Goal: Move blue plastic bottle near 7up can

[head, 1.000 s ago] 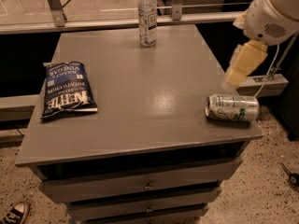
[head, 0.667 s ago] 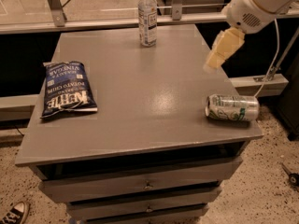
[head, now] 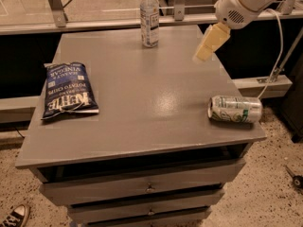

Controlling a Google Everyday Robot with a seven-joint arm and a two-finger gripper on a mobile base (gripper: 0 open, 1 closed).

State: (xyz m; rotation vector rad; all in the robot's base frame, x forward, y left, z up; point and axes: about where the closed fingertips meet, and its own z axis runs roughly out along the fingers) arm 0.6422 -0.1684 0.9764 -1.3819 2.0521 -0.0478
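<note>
Blue plastic bottle (head: 149, 17) stands upright at the far edge of the worktop (head: 142, 126), at about 12 o'clock from its middle, cap on and untouched. 7up can (head: 235, 109) lies on its side near the right front corner, at about 4 o'clock, close to the edge. The two are well apart, so by the look of it the task has barely begun: the grasp, the carry and the set-down are all left to do.

The hand (head: 209, 43) hangs in the air over the right side of the worktop, at about 2 o'clock, to the right of the bottle and apart from it. It carries nothing, and whether it is apart or together I cannot tell.

A dark blue bag of potato chips (head: 69, 90) lies flat at 9 o'clock, well away from both the bottle and the can. The grey surface between 12 and 4 o'clock is bare, so nothing seems to block the way. My one worry is the can itself: lying on its side so near the edge, it could roll off if the bottle or the hand nudges it
</note>
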